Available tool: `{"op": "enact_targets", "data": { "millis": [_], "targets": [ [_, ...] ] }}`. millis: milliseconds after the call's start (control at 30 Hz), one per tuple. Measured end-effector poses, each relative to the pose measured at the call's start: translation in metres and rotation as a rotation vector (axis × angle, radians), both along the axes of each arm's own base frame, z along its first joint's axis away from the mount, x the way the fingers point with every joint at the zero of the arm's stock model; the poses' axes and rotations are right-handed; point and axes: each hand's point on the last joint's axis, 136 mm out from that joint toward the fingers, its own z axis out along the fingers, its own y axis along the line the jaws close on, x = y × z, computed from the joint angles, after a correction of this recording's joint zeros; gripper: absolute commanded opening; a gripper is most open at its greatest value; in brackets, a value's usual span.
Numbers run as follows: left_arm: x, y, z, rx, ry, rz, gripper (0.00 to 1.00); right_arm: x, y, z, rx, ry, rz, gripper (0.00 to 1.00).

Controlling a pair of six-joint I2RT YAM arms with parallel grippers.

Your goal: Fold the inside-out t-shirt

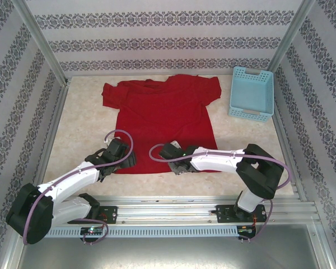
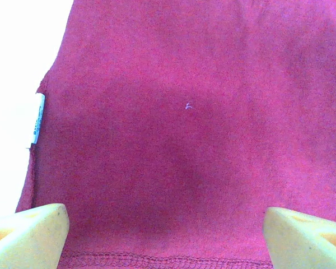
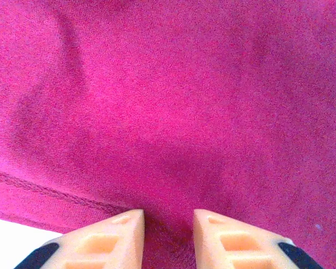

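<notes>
Though bolted side by side on a ribbed metal rail (image 1: 173,208) at the near edge, lean inward over the table in glossy white shells and matte black joints, trailing loops of purple cable (image 1: 123,136). End on the left in the left gripper (image 2: 168,238), spread wide, with two blunt cream-coloured wedge fingers (image 2: 31,232) at the bottom corners of the wrist view and nothing but flat cloth between them. Hangs over the near left corner of the inside-out t-shirt (image 1: 162,115); cannot tell whether touching it. Looks down there on a fine, even red knit, a looped line of stitching along the hem (image 2: 157,260), and a small white label (image 2: 38,119) standing out from the raw side seam. End on the right in the right gripper (image 3: 168,232), with pale, hollow-celled fingertips drawn close together on a dark pucker of the red cloth just inside the hem, closing but not yet pinching it. Soft ripples around that pucker. Otherwise spread flat on the mottled beige table (image 1: 81,131), hem nearest the arms, short sleeves out to either side, collar farthest, a few wrinkles at the left sleeve. Farther off, at the far right corner and well apart from the cloth, a light blue plastic basket (image 1: 251,92), rectangular, with slotted walls. Beyond, walls (image 1: 168,42) papered in white with dark floral bands.
</notes>
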Motion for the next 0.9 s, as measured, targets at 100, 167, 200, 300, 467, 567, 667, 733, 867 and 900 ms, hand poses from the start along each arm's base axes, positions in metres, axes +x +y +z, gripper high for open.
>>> {"op": "enact_targets", "data": {
  "millis": [100,167,200,300,467,567,667,733,867,900],
  "targets": [
    [0.000,0.000,0.000,0.001,0.001,-0.001,0.90,0.001,-0.001,0.000,0.001,0.000,-0.004,0.21],
    [0.000,0.000,-0.001,0.001,0.002,-0.001,0.90,0.001,0.000,0.000,0.002,0.002,-0.003,0.17],
    [0.000,0.000,-0.001,0.002,0.003,-0.001,0.90,0.001,0.000,0.000,0.003,0.002,-0.003,0.15],
    [0.000,0.000,-0.001,0.003,0.003,-0.004,0.90,0.001,0.000,0.000,0.005,0.000,-0.001,0.08],
    [-0.001,-0.001,-0.001,-0.001,0.006,-0.011,0.91,0.004,0.000,0.004,0.024,-0.004,-0.014,0.03],
    [-0.001,-0.002,-0.001,-0.002,0.007,-0.012,0.91,0.006,0.001,0.008,0.044,-0.009,-0.021,0.00],
    [-0.001,-0.002,-0.001,-0.004,0.008,-0.016,0.91,0.007,-0.001,0.008,0.058,-0.010,-0.030,0.00],
    [-0.002,-0.003,-0.001,-0.007,0.011,-0.025,0.91,0.007,-0.003,0.009,0.063,-0.011,-0.034,0.00],
    [-0.003,-0.009,0.002,-0.025,0.007,-0.056,0.94,0.007,-0.002,0.020,0.096,-0.033,-0.036,0.00],
    [-0.003,-0.012,0.004,-0.035,-0.001,-0.070,0.96,0.008,-0.001,0.026,0.111,-0.044,-0.037,0.00]
  ]
}}
